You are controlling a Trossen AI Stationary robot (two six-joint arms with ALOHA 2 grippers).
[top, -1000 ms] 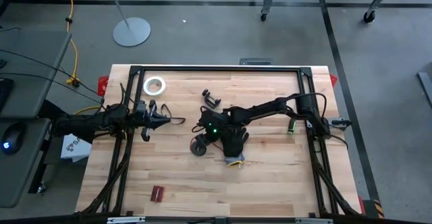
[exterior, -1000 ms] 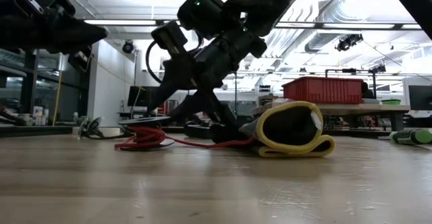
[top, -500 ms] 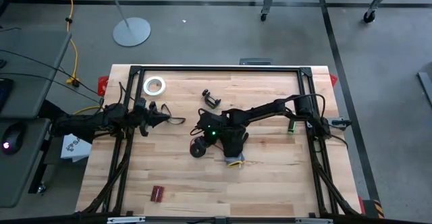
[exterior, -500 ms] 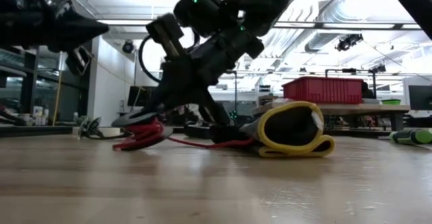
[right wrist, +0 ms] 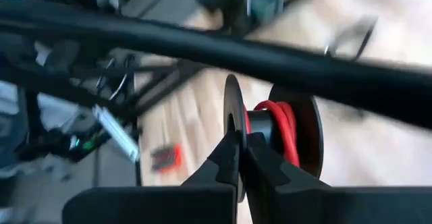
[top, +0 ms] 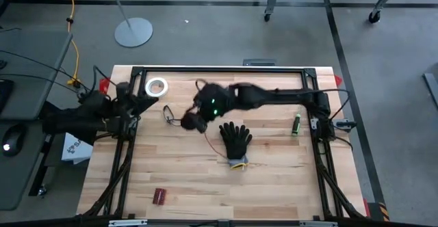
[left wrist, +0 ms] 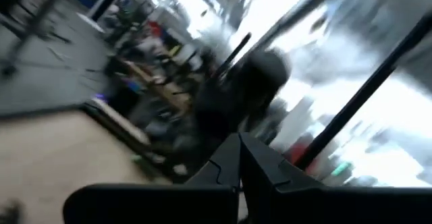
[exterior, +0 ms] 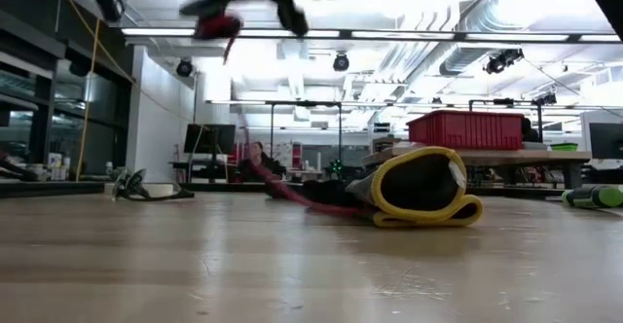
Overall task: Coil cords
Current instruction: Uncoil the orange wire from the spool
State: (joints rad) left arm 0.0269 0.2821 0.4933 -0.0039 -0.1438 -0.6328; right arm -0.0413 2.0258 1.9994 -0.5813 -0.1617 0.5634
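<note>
The cords are one thin red cord (right wrist: 273, 126) wound on a small black spool (top: 187, 122). My right gripper (top: 196, 119) is shut on the spool and holds it high above the table's middle left; the spool (exterior: 218, 23) shows at the top of the low view. A loose stretch of red cord (exterior: 292, 193) runs down to the table beside the black glove (top: 236, 139). My left gripper (left wrist: 240, 146) is shut on nothing, back at the table's left edge (top: 131, 108). My right gripper pinches one black flange of the spool at its rim (right wrist: 233, 106) between its two fingers. The spool is lifted clear of the table, its wound core (right wrist: 275, 124) beside the fingers. The cord's free stretch hangs from it down to the table.
A white tape ring (top: 156, 86) lies at the far left. A pair of black glasses (top: 170, 113) lies left of the spool. A green object (top: 296, 124) lies at the right, a red one (top: 159, 196) near the front left. The glove's yellow cuff (exterior: 421, 195) faces the near side.
My right gripper has shut on the spool by the glove, lifted it clear of the table and carried it up and toward the far left. The red cord has been drawn out behind it. My left arm has pulled back toward the table's left edge.
</note>
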